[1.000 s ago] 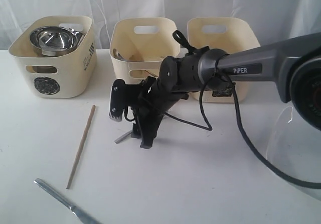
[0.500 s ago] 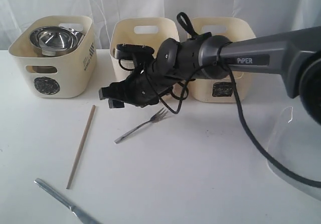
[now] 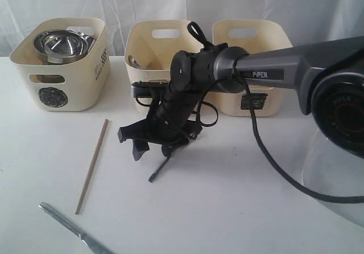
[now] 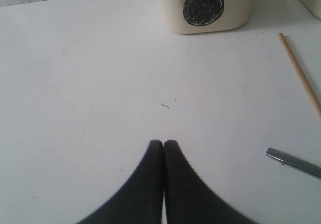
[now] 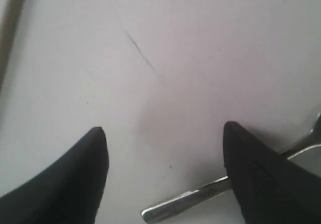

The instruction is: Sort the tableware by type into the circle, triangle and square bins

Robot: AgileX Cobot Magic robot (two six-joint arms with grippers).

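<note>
Right gripper [image 5: 164, 128]: jaws wide apart, empty, low over table [image 3: 239, 208]. Fork [image 5: 173, 209]: flat on table, handle end passing under one finger, not centred. Risk: closing may nudge or skid the thin steel away. Room: bare table around; chopstick [image 3: 92, 166] well apart; bins [image 3: 145, 54] close behind the arm.

Bright, even light, soft shadows; the right wrist view looks blurred.

right gripper [image 5: 164, 128]: jaws spread wide, nothing held | steel fork [image 5: 185, 202]: handle flat on white bench [image 5: 225, 43], running under one jaw | wooden chopstick [image 5: 12, 13]: partly visible, well apart from fork | thin dark mark [image 5: 141, 54] on bench
</note>
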